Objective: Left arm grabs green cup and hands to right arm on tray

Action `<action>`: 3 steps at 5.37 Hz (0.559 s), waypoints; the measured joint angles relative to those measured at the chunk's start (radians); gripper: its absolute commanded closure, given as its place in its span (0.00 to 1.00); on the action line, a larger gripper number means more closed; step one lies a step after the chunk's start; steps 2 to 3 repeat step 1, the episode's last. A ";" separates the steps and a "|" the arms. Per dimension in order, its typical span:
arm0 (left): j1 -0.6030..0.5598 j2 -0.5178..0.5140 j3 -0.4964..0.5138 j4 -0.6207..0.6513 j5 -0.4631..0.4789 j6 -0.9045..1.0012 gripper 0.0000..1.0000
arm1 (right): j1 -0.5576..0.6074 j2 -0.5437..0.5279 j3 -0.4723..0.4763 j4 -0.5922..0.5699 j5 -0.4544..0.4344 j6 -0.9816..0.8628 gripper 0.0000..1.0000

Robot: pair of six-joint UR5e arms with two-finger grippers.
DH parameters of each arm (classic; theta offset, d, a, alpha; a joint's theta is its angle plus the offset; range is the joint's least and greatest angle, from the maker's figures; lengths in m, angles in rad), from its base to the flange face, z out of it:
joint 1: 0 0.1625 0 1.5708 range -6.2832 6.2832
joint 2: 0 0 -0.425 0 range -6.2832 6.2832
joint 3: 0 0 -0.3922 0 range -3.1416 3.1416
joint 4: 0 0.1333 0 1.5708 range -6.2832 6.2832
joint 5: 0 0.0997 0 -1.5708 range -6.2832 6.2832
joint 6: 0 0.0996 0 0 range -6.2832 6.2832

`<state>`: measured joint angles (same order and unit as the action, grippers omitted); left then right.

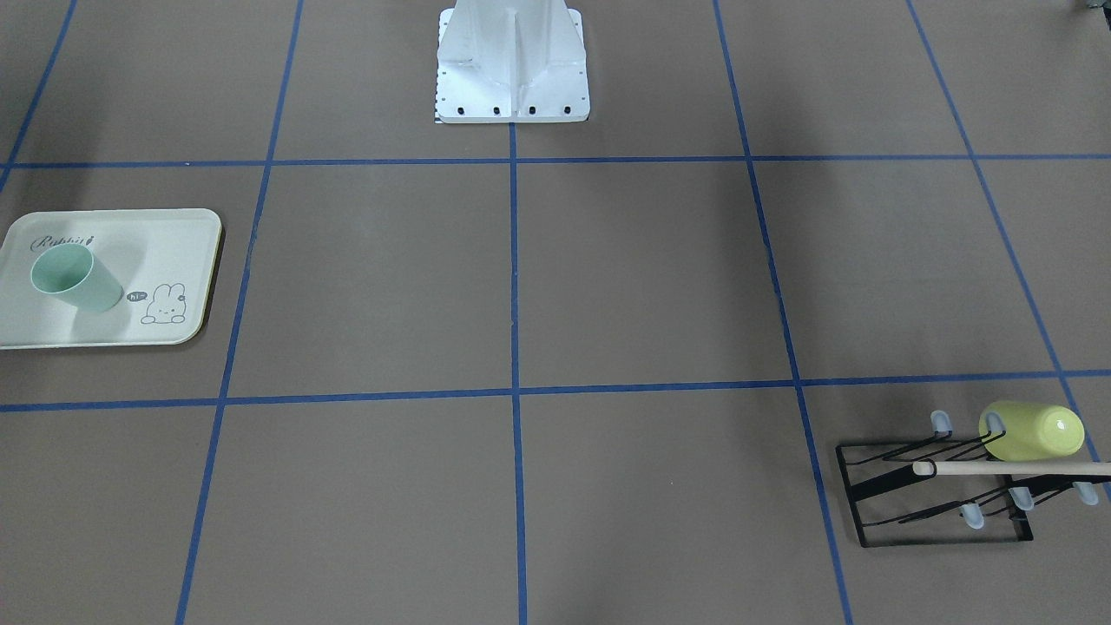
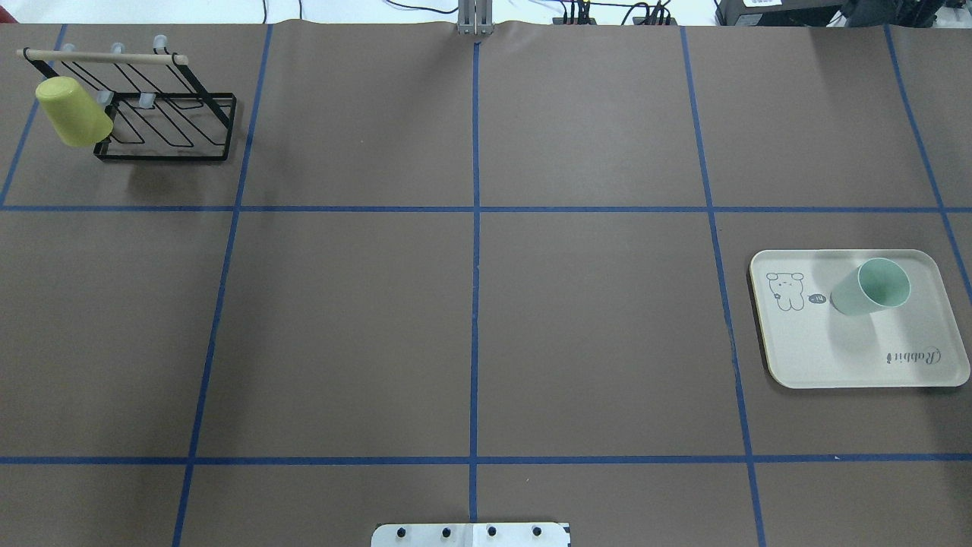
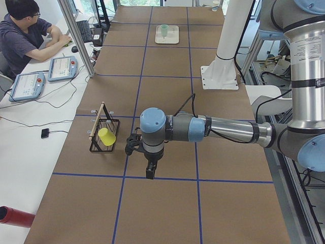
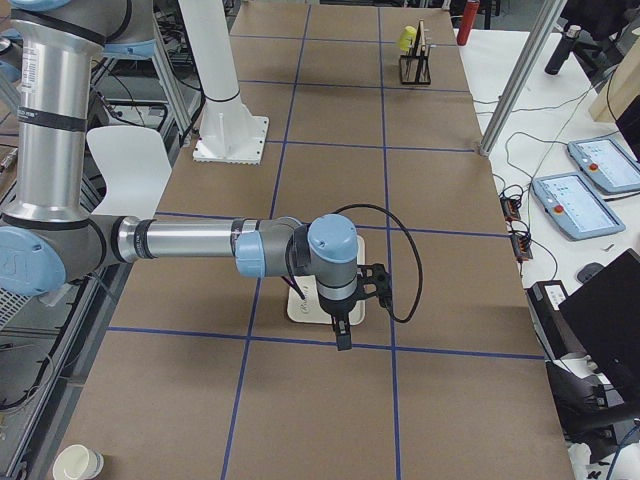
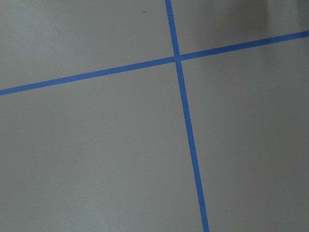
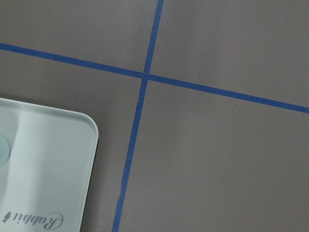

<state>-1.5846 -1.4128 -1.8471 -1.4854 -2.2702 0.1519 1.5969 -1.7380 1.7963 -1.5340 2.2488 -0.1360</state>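
two claws, and only one is near the green cup (image 2: 870,287). in the overhead view the cup stands on the tray (image 2: 835,357) at the right of the frame, in the tray's upper half, just right of the bunny drawing. it looks upright with its mouth up, so read its long axis as vertical, and the left side view agrees.

the right claw (image 4: 342,335) hangs pointing down close by the tray, low in the middle of the right side view. its wrist camera shows the tray's rounded corner in the lower left of the frame. the left claw (image 3: 150,173) hangs pointing down at the other end of the table. it is beside the rack (image 2: 163,121) that carries the yellow cup (image 2: 72,112), and its wrist camera sees only brown table and blue tape.

so from the left claw the green cup lies right across the table, well apart, and the right arm is by far the nearer. judging by how things lie, the cup is already where the task wants it. if you mean the left arm to fetch it, you are asking for a long reach across.

neither claw shows in the overhead or front views, and no fingers show in the wrist views. you cannot tell whether either is open or closed, though nothing seems to be held.
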 measured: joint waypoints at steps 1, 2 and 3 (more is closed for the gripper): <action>0.000 0.000 0.002 -0.001 0.000 0.000 0.00 | 0.000 0.000 0.000 0.000 0.000 0.000 0.00; 0.000 0.000 0.002 -0.001 0.000 0.000 0.00 | 0.000 0.000 0.000 0.000 0.000 0.000 0.00; 0.000 0.000 0.002 -0.001 0.000 0.000 0.00 | 0.000 0.000 0.000 0.000 0.000 0.000 0.00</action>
